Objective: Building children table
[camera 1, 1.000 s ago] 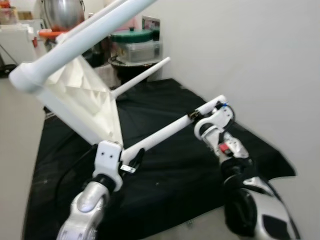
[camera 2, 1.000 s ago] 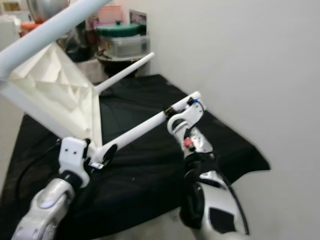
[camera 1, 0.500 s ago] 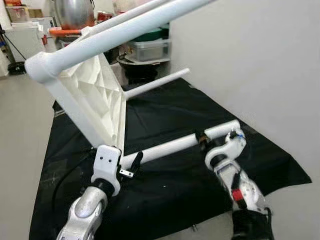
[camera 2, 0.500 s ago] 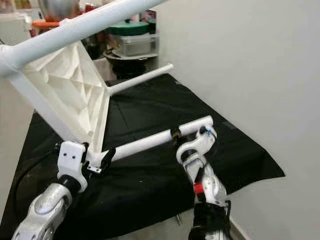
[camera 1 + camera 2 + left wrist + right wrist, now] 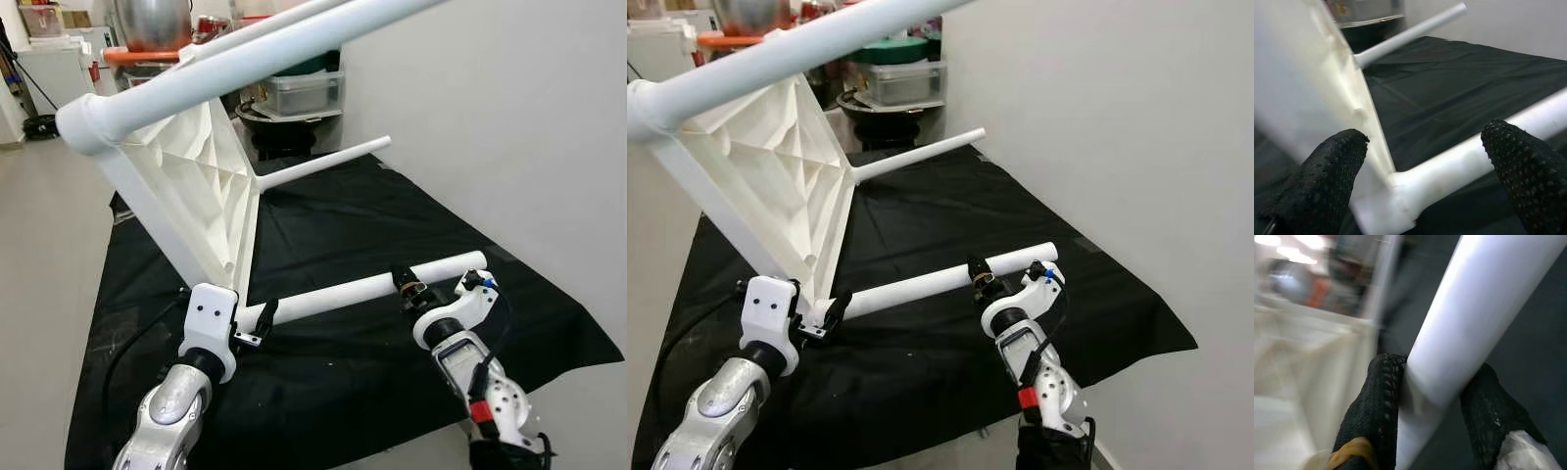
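Note:
A white children's table (image 5: 186, 186) stands tipped on its side on a black cloth (image 5: 372, 225), with its ribbed underside facing me. Its legs stick out to the right. My right gripper (image 5: 409, 284) is shut on the lower near leg (image 5: 333, 294), close to the leg's free end. In the right wrist view the two fingers (image 5: 1376, 401) clamp the white tube (image 5: 1474, 318). My left gripper (image 5: 253, 323) sits at the corner where that leg meets the tabletop. In the left wrist view its fingers (image 5: 1327, 181) are spread wide, open, with the leg's base (image 5: 1435, 181) between them.
A light wall (image 5: 509, 117) runs close along the right side of the cloth. Behind the table stand a lidded plastic box (image 5: 299, 93) and a steel pot (image 5: 152, 20). One upper leg (image 5: 255, 54) reaches overhead across the view. Bare floor (image 5: 39, 255) lies to the left.
The camera has shifted. My right gripper, still on the leg, has come lower and nearer to me, and the leg now lies flatter. The left gripper stays at the corner.

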`<state>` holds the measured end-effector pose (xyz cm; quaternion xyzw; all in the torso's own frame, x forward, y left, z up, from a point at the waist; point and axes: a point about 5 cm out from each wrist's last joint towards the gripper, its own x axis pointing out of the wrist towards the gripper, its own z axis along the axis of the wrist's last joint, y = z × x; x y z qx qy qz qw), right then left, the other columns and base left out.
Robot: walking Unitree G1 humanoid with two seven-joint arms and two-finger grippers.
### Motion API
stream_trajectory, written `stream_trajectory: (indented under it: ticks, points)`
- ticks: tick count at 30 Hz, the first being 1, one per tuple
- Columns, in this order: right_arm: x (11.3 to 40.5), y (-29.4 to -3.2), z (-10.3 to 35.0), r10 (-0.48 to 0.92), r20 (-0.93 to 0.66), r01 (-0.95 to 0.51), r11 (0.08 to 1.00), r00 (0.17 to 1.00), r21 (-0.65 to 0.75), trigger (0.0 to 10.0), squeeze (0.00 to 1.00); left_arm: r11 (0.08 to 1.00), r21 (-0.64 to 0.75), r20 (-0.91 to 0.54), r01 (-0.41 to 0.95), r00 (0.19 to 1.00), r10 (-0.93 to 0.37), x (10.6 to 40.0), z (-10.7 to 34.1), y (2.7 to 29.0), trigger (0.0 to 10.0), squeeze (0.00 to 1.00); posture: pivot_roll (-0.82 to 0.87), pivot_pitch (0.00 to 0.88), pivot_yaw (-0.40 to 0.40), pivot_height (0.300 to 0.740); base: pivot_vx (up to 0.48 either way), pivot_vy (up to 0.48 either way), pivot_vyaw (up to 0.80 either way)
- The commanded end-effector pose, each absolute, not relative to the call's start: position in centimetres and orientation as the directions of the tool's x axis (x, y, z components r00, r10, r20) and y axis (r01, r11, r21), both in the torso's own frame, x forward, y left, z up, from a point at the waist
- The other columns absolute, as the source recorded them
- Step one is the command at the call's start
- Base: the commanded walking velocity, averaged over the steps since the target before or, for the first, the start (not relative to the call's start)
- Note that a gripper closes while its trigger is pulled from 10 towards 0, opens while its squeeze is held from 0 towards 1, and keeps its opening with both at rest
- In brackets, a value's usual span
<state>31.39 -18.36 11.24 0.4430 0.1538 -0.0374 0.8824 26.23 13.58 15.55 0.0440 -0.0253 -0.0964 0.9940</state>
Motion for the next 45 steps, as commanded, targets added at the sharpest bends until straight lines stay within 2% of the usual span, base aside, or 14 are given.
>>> stream_trajectory:
  ticks: [1, 7, 9, 10, 11, 21, 22, 23, 24, 37, 42, 45]
  points:
    - [28.5, -18.9, 5.1, 0.021, -0.657, 0.484, 0.660, 0.753, 0.575, 0.0, 0.00, 0.978, 0.110, 0.029, 0.180, 0.983, -0.184, 26.2, 15.5, 13.7, 10.0, 0.00, 0.09, 0.000, -0.089, 0.740, 0.000, 0.000, 0.00]
    - [29.0, -18.4, 5.6, 0.057, -0.645, 0.453, 0.665, 0.762, 0.594, 0.0, 0.00, 0.977, 0.112, 0.022, 0.180, 0.983, -0.183, 26.1, 15.3, 13.7, 10.0, 0.00, 0.09, 0.000, -0.087, 0.740, 0.000, 0.000, 0.00]
    - [29.2, -18.2, 5.7, 0.069, -0.648, 0.446, 0.670, 0.759, 0.594, 7.9, 0.00, 0.977, 0.114, 0.021, 0.182, 0.982, -0.186, 26.2, 15.3, 13.6, 10.0, 0.00, 0.09, 0.000, -0.088, 0.740, 0.000, 0.000, 0.00]
    - [29.2, -18.2, 5.7, 0.069, -0.648, 0.446, 0.670, 0.759, 0.594, 7.9, 0.00, 0.977, 0.114, 0.021, 0.182, 0.982, -0.186, 26.2, 15.3, 13.6, 10.0, 0.00, 0.09, 0.000, -0.088, 0.740, 0.000, 0.000, 0.00]
    - [29.3, -18.2, 5.8, 0.070, -0.650, 0.444, 0.674, 0.757, 0.590, 10.0, 0.00, 0.976, 0.115, 0.022, 0.182, 0.982, -0.186, 26.2, 15.3, 13.6, 10.0, 0.00, 0.09, 0.000, -0.088, 0.740, 0.000, 0.000, 0.00]
    - [29.8, -17.6, 6.8, 0.120, -0.635, 0.414, 0.664, 0.763, 0.623, 10.0, 0.00, 0.976, 0.117, 0.014, 0.186, 0.982, -0.189, 26.2, 15.1, 13.6, 10.0, 0.00, 0.09, 0.000, -0.083, 0.740, 0.000, 0.000, 0.00]
    - [29.8, -17.6, 6.9, 0.118, -0.633, 0.413, 0.665, 0.765, 0.622, 10.0, 0.15, 0.975, 0.118, 0.014, 0.186, 0.982, -0.189, 26.2, 15.1, 13.6, 10.0, 0.00, 0.09, 0.000, -0.083, 0.740, 0.000, 0.000, 0.00]
    - [29.8, -17.7, 6.9, 0.117, -0.632, 0.412, 0.665, 0.766, 0.623, 10.0, 0.15, 0.975, 0.118, 0.014, 0.186, 0.982, -0.189, 26.2, 15.1, 13.6, 10.0, 0.00, 0.09, 0.000, -0.083, 0.740, 0.000, 0.000, 0.00]
    - [29.9, -17.7, 7.0, 0.115, -0.630, 0.411, 0.666, 0.768, 0.622, 10.0, 1.00, 0.975, 0.119, 0.014, 0.187, 0.982, -0.190, 26.3, 15.1, 13.6, 10.0, 0.00, 0.09, 0.000, -0.082, 0.740, 0.000, 0.000, 0.00]
    - [29.3, -18.6, 7.6, 0.075, -0.639, 0.424, 0.688, 0.765, 0.589, 10.0, 1.00, 0.973, 0.116, 0.012, 0.199, 0.979, -0.201, 26.2, 15.0, 13.4, 10.0, 0.00, 0.08, 0.000, -0.075, 0.740, 0.000, 0.000, 0.00]
    - [28.4, -18.9, 8.5, 0.111, -0.618, 0.377, 0.704, 0.778, 0.602, 10.0, 1.00, 0.972, 0.114, 0.009, 0.203, 0.979, -0.205, 26.2, 14.9, 13.3, 10.0, 0.00, 0.07, 0.000, -0.072, 0.740, 0.000, 0.000, 0.00]
    - [27.0, -19.7, 9.0, 0.118, -0.627, 0.350, 0.744, 0.770, 0.570, 10.0, 1.00, 0.972, 0.114, 0.007, 0.205, 0.978, -0.208, 26.2, 14.9, 13.3, 10.0, 0.00, 0.05, 0.000, -0.067, 0.740, 0.000, 0.000, 0.00]
